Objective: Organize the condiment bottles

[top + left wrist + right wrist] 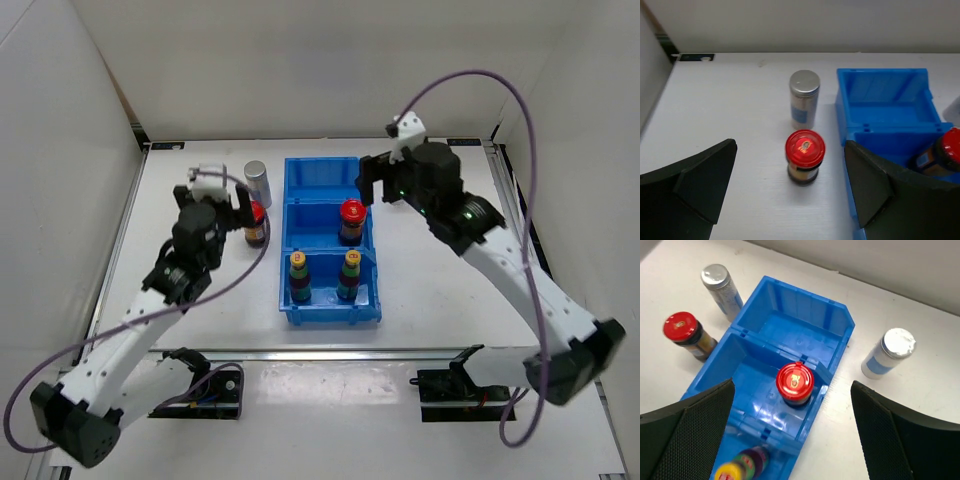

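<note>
The white table (430, 290) carries a blue bin (322, 180) split into three compartments in a row, and the sorting looks about half done. Three of the six bottles are inside it and three stand outside on the table.

The far compartment is empty. The middle one holds a single red-lidded jar (351, 220), upright. The near one holds the two yellow-capped bottles (299, 275) (350, 272), side by side and upright.

The right gripper (380, 180) hangs above the far half of the bin with its fingers spread wide and nothing in them; the jar in the middle compartment sits below it, untouched. The left gripper (213, 200) is also spread wide and empty, lined up on the second red-lidded jar (805, 155), which stands on the table just left of the bin, not gripped.

What is left, by my reading: that jar, probably bound for the middle compartment, and the two silver-capped bottles. One (257, 182) stands beyond the jar near the bin's far left corner. The other (890, 352) stands right of the bin.
</note>
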Tool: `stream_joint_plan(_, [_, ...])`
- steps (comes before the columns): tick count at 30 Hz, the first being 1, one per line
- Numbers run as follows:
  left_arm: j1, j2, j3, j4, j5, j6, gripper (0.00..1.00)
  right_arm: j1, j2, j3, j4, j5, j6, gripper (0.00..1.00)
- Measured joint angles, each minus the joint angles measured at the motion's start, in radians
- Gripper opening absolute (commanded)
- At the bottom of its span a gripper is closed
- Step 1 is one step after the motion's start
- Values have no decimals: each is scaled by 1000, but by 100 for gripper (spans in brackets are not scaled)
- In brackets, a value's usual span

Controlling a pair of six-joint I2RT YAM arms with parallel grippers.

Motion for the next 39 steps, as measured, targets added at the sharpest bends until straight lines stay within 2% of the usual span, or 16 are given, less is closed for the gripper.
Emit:
stream_joint_plan(5, [121,261,195,-30,214,-58,99,0,-153,-142,1,-1,32,100])
stream_joint_plan(12, [194,514,229,-95,383,-97,99,0,-195,-282,-72,-12,60,100])
stream_joint_plan(18, [219,618,232,-104,424,-113,99,0,-290,-335,-101,-32,74,100])
stream_joint_plan(26, [236,675,257,-102,442,-125,99,1,-317,-345,-111,-39,75,100])
stream_joint_plan(30, [237,702,257,-121,444,-135,84,1,-317,-345,-113,-39,75,100])
stream_joint_plan(31, [237,706,257,-125,444,-137,76,1,-317,-345,-114,-38,75,100])
stream_joint_plan(33, [237,707,258,-133,442,-137,69,1,-317,-345,-114,-37,75,100])
stream_joint_plan(37, [238,706,270,-164,444,-129,47,1,-317,-345,-116,-37,75,100])
stream_joint_plan(39, [238,706,296,-212,446,-121,39,1,-317,-345,-117,-37,75,100])
